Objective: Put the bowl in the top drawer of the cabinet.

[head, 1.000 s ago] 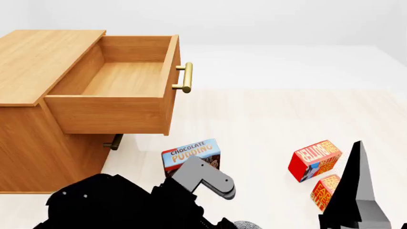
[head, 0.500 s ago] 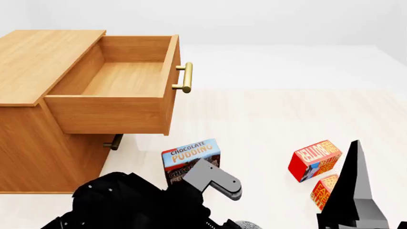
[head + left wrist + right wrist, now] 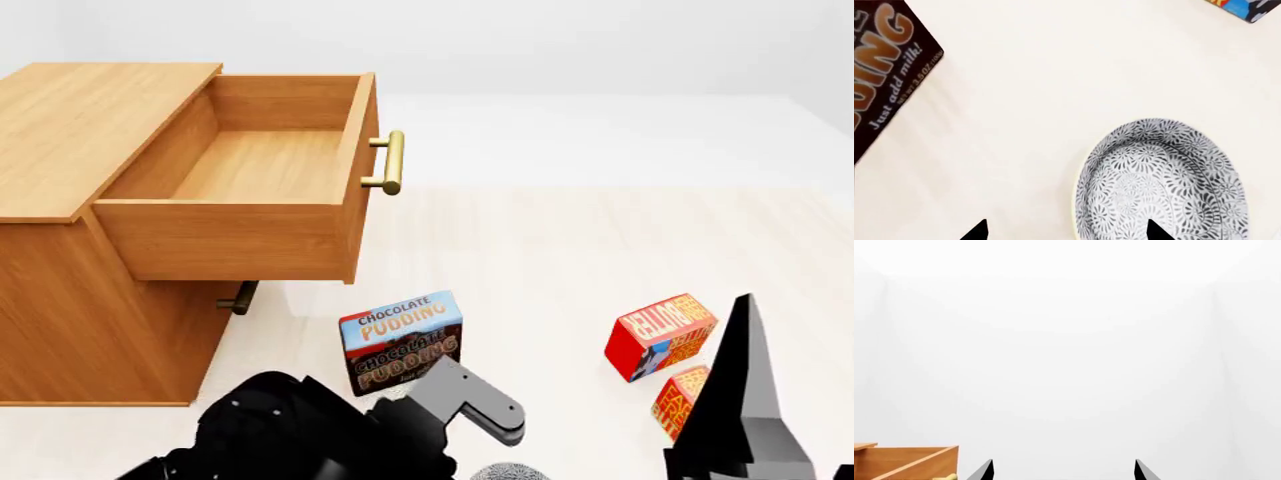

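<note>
The bowl (image 3: 1161, 185), grey-and-white patterned, sits upright on the pale floor; only a sliver of it (image 3: 513, 470) shows at the head view's bottom edge. My left gripper (image 3: 1067, 231) is open above it, one fingertip over the bowl's inside and the other over bare floor, so the near rim lies between them. The cabinet (image 3: 80, 150) stands at the left with its top drawer (image 3: 254, 165) pulled out and nothing in it. My right gripper (image 3: 1062, 470) is open with nothing in it, raised at the lower right (image 3: 747, 305).
A chocolate pudding box (image 3: 400, 340) stands between the cabinet and the bowl, close beside my left arm (image 3: 307, 430). Two red butter boxes (image 3: 661, 335) (image 3: 683, 400) lie at the right. The lower drawer's handle (image 3: 240, 297) shows under the open drawer.
My left arm has slid to the right and lower in the head view, uncovering more of the pudding box. The right arm and the drawer have not moved.
</note>
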### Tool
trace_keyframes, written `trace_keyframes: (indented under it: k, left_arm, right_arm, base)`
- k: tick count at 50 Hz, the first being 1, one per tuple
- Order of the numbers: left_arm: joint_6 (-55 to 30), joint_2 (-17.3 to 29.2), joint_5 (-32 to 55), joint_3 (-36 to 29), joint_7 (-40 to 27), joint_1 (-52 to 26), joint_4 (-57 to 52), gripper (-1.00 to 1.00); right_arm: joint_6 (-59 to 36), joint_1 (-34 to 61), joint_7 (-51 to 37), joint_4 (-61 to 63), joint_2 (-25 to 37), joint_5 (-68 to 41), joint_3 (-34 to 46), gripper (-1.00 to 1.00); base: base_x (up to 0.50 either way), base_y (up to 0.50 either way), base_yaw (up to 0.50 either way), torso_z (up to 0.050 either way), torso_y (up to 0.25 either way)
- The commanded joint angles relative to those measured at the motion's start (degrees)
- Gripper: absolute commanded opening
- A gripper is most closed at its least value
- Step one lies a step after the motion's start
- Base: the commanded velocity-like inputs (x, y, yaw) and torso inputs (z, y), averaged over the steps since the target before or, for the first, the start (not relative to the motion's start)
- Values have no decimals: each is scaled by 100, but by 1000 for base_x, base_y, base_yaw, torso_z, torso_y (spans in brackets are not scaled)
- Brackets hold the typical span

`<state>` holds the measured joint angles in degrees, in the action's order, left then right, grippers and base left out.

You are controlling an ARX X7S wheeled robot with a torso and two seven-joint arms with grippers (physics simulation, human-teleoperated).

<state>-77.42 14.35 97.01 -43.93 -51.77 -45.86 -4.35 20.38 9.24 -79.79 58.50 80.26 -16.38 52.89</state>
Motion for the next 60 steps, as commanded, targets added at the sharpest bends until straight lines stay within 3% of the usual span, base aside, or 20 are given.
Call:
trace_keyframes:
  k: [1,24,60]
  left_arm:
    - [95,-136,-328,-224,272,18,168,100]
    - [295,-227,-1259,-853,1071,-5,556,100]
    - [714,-417,-1505,-1141,1529,115,771,100]
  right_arm:
    - [-6,11,59,-62,-77,-20,8,100]
    - [116,-13,89,-211,-102,-50,-19,100]
    - [62,-92,-16,-28,-2,69,-37,100]
  base:
    - [0,0,0,0,0]
    - [0,0,0,0,0]
    - [0,0,0,0,0]
